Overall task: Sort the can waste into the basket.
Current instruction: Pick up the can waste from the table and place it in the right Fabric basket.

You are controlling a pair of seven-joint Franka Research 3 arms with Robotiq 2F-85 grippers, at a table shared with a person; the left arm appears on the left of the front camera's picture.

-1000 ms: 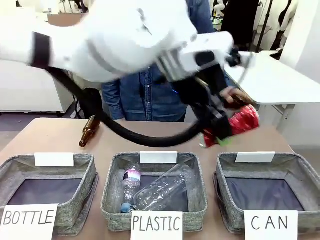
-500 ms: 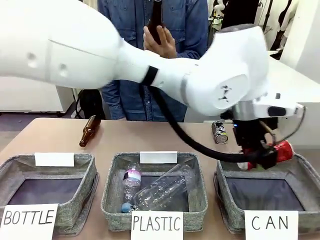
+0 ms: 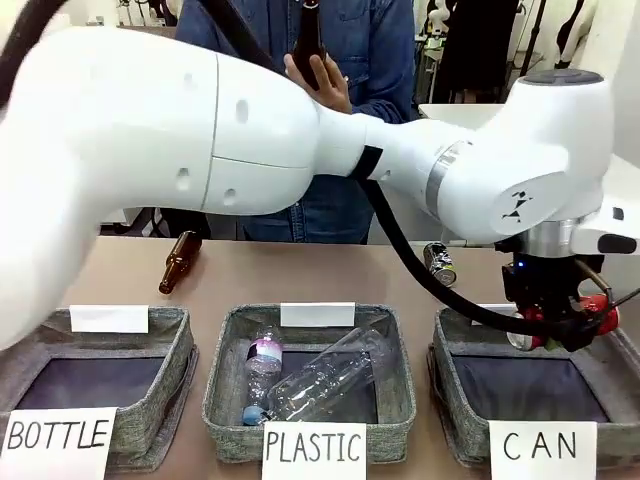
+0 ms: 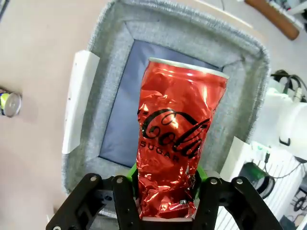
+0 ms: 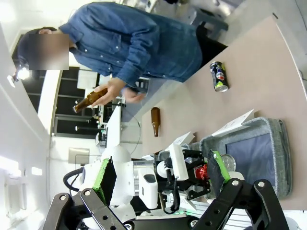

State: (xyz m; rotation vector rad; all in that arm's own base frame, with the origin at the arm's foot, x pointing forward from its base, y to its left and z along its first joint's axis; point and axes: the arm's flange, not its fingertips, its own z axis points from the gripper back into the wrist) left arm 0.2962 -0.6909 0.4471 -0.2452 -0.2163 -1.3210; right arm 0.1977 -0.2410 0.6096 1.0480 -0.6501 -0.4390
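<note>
Basket with the "CAN" card (image 3: 452, 385) is nearest to you, at about four o'clock in your front view. Just above its far rim your left gripper (image 3: 562, 335) is clamped on the red can (image 3: 600, 305). In the left wrist view you see this crumpled can held over the dark floor of the basket. Your right gripper (image 5: 158, 175) stands wide, with nothing between its fingers. Farther, at about ten o'clock from the left gripper, the dark can (image 3: 438, 264) lies on the table. Beyond the table, at twelve o'clock, a person's hand (image 3: 322, 85) holds a brown bottle (image 3: 309, 35).
</note>
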